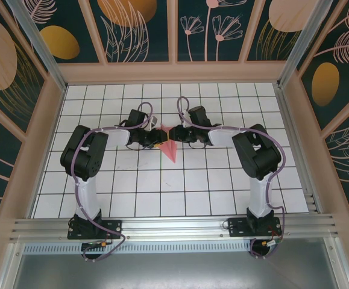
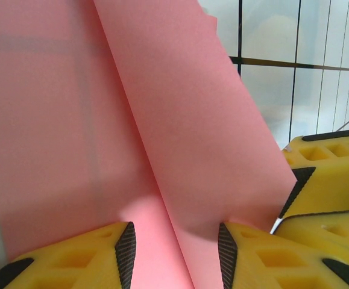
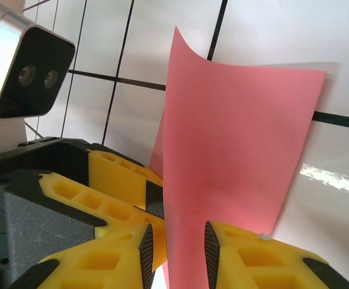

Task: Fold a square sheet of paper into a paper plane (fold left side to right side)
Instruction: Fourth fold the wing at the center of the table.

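top view: both arms were bent at the elbow and reached inward. the left arm rose from its base at 7 o'clock and the right from 5 o'clock. the left gripper (image 1: 157, 138) pointed toward 3 o'clock and the right gripper (image 1: 180, 136) toward 9 o'clock. they met nose to nose just to the 12 o'clock side of the middle of the white gridded table (image 1: 222, 180).

the pink paper (image 1: 170, 149) sat between the two grippers, its sharp tip aimed at about 6 o'clock.

left wrist view: paper (image 2: 180, 120) ran up between the yellow fingers (image 2: 72, 262), with a fold line down the gap. jaws stood partway apart; could not tell whether they pinched. the right gripper's fingers (image 2: 328, 174) were close by at 3 o'clock.

right wrist view: paper (image 3: 234, 156) showed its broad face in a part-open gap between the pads, lying against the 3 o'clock pad (image 3: 210, 250). could not tell if the grip was firm. the left gripper's fingers (image 3: 120, 180) and its camera (image 3: 29, 72) crowded in from 9 o'clock, just beside the paper.

patterned wall panels (image 1: 17, 72) enclosed the table on three sides.
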### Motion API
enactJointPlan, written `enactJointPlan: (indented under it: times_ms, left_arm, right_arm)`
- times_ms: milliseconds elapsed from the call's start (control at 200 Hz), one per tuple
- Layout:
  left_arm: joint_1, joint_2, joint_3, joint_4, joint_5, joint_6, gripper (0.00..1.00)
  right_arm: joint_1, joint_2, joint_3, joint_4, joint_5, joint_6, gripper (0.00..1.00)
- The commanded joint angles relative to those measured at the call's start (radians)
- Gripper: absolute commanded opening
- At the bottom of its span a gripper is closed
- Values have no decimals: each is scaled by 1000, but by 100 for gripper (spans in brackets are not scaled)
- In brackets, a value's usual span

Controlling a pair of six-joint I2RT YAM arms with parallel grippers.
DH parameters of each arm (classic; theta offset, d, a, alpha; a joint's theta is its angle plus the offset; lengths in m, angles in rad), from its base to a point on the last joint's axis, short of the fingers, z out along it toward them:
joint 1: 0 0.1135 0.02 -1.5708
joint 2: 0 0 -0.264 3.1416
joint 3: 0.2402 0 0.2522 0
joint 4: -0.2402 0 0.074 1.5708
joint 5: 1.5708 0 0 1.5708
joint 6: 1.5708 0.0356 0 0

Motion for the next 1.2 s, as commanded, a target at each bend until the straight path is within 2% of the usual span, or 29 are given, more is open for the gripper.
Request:
enactJointPlan:
  times_ms: [0,170,270,565,1191]
  left_arm:
    - [-5,35,-9,-44,-81,38,44]
    - [-5,35,-10,-46,-82,39,44]
    - [-5,35,-10,-46,-82,40,45]
    - [-5,34,-15,-44,-84,40,44]
    - [-4,36,-15,-41,-82,40,44]
  right_arm:
    - [4,35,42,38,-32,17,29]
    - [3,56,51,20,-21,9,13]
    - [-24,59,52,-5,9,-7,8]
    - [-33,74,57,-53,66,-29,7]
    - [-14,113,85,-58,32,-38,7]
